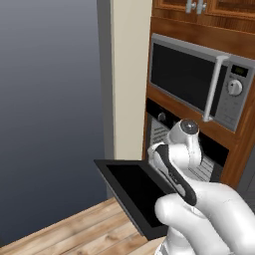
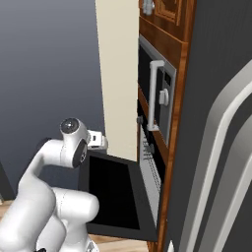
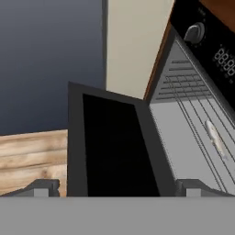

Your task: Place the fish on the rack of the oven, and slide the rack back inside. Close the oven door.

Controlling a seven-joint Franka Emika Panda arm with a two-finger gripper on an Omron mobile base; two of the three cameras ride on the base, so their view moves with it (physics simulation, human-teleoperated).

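Lying on the rack (image 3: 202,124) inside the oven (image 3: 183,105), up and to the right of the gripper (image 3: 117,188): the fish (image 3: 215,137). Spreading wide with nothing held, fingertips (image 3: 42,188) hovering over the lowered oven door (image 3: 114,147)

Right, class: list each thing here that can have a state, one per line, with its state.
oven door: open, folded partway down.
rack: inside the oven cavity.
fish: lying on the rack.
microwave: door shut.
gripper: jaws apart, holding nothing, above the door.
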